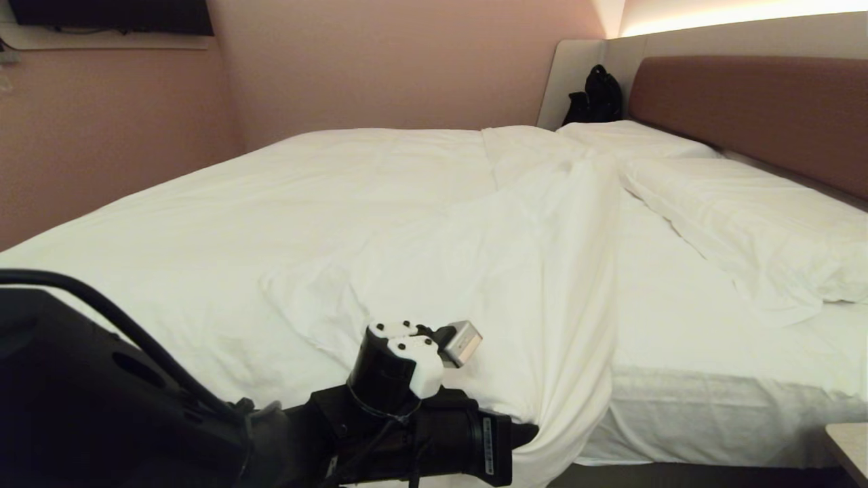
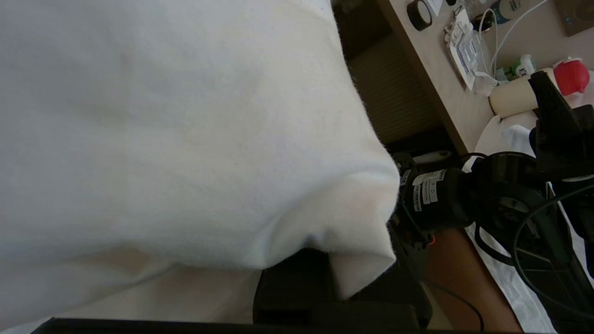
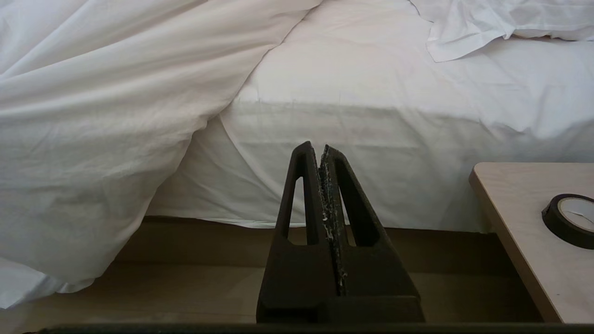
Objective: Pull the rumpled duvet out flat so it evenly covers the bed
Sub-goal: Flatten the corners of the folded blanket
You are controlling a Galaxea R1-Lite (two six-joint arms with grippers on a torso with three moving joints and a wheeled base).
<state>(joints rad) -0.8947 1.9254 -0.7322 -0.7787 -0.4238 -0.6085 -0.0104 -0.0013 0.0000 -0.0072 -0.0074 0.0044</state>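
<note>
The white puffy duvet [image 1: 380,224] lies over the left part of the bed [image 1: 678,325], with one edge running diagonally up the middle and a corner hanging over the near side. At that near hanging corner my left gripper [image 1: 525,432] is shut on the duvet. In the left wrist view the duvet [image 2: 162,139] fills most of the picture, and a corner of it pokes out between the dark jaws of the left gripper [image 2: 334,283]. My right gripper [image 3: 321,148] is shut and empty, parked low, facing the mattress side next to the hanging duvet [image 3: 93,116].
Two white pillows [image 1: 746,217] [image 1: 630,139] lie by the reddish-brown headboard [image 1: 746,108]. A black bag [image 1: 597,95] sits at the far corner. A wooden nightstand [image 3: 519,218] with a tape roll [image 3: 571,218] stands to the right. The bare sheet shows between duvet and pillows.
</note>
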